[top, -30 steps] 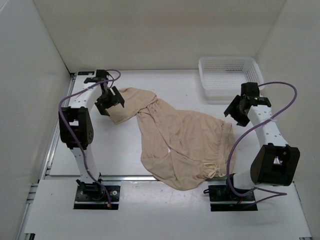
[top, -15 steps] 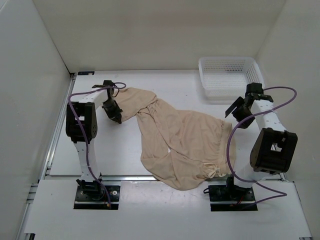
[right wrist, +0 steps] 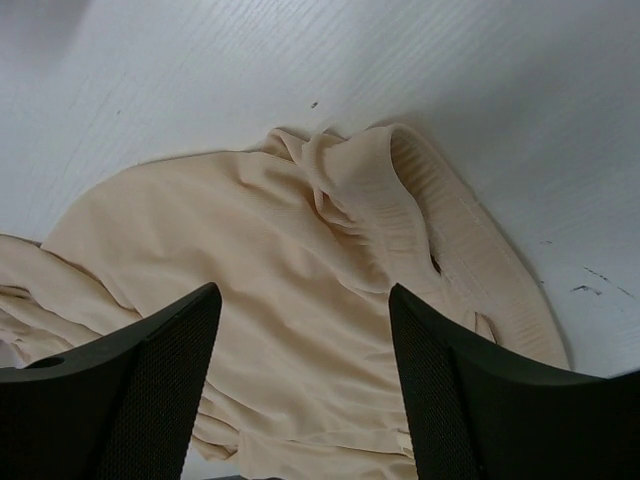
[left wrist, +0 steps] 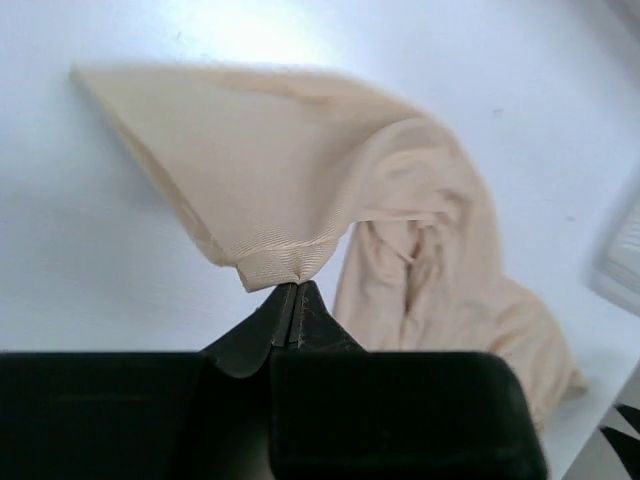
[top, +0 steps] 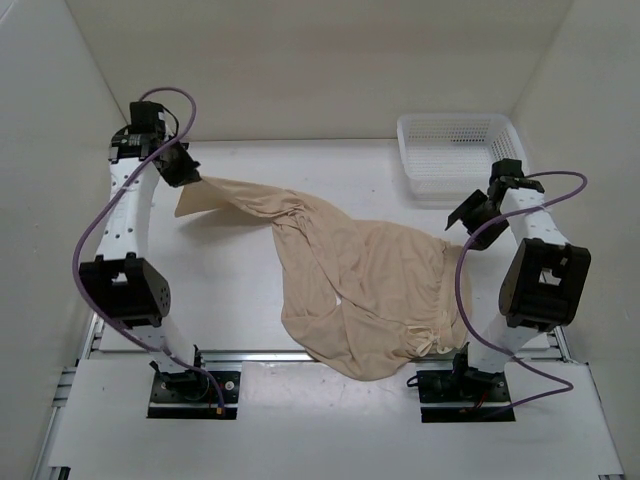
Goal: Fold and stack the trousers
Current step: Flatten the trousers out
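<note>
The beige-tan trousers (top: 365, 275) lie crumpled across the middle of the table, waistband toward the right. My left gripper (top: 183, 170) is shut on the ribbed cuff of one leg (left wrist: 285, 262) and holds it up at the far left, the leg stretched back toward the pile. In the left wrist view the pinched cuff sits right at the closed fingertips (left wrist: 292, 300). My right gripper (top: 466, 213) is open above the right edge of the trousers. The right wrist view shows the ribbed waistband (right wrist: 440, 220) and wrinkled fabric between its two wide-apart fingers (right wrist: 170, 370), touching nothing.
A white plastic mesh basket (top: 457, 150) stands at the far right corner. White walls close in the table on three sides. The arm bases sit on a rail at the near edge (top: 300, 355).
My left gripper closed on the leg cuff and lifted it up and to the far left, stretching the leg out. The right gripper shifted slightly near the waistband.
</note>
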{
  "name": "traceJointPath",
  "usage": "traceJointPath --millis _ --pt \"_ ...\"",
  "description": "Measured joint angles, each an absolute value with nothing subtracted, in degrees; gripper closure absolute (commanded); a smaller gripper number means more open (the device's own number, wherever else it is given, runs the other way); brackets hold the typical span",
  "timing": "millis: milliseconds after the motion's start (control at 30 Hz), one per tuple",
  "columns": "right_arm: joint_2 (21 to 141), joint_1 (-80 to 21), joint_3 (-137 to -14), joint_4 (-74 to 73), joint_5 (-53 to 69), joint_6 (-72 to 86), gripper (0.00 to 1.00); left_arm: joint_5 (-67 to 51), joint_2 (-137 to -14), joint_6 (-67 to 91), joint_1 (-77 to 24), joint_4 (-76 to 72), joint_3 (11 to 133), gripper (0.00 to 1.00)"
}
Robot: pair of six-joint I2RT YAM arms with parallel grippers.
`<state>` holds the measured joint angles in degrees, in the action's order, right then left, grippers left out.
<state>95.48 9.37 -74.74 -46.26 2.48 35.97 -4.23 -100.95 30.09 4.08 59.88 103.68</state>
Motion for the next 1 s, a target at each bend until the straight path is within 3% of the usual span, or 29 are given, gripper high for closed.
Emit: traceJointPath --millis 133,500,633,700,767,800,867,900,1000 --pt "98.7 9.4 -75.2 -46.6 3.8 36.9 0.34 -5.7 -96.0 29.5 4.7 61.5 107.0 0.9" --pt "107.0 9.4 -76.0 -46.2 4.6 38.5 0.25 -6.9 -96.3 28.7 6.0 65.9 108.6 0.9" --pt "111.8 9.4 -78.7 -46.0 4.5 38.8 0.25 -6.9 -96.6 28.7 6.3 66.6 108.6 0.9" --pt "113.2 9.4 -79.8 -46.2 4.5 39.2 0.29 -6.9 -97.1 28.6 6.5 66.9 108.6 0.9" --pt "114.4 9.4 -80.9 -46.5 4.2 40.2 0.37 -6.8 -98.1 28.4 6.6 67.0 108.7 0.9" --pt "114.5 9.5 -81.0 -46.5 3.8 40.8 0.55 -6.8 -98.7 28.3 6.7 67.3 108.9 0.9" --pt "114.9 9.6 -81.4 -46.3 3.0 41.8 0.78 -6.7 -99.8 28.0 6.7 67.5 109.3 0.9" --pt "115.3 9.7 -81.9 -46.3 2.7 42.4 0.99 -6.7 -100.1 27.9 6.7 67.6 109.5 0.9" --pt "116.0 9.8 -83.2 -46.3 1.5 43.1 1.0 -6.6 -100.4 27.6 6.8 68.0 110.0 0.9"
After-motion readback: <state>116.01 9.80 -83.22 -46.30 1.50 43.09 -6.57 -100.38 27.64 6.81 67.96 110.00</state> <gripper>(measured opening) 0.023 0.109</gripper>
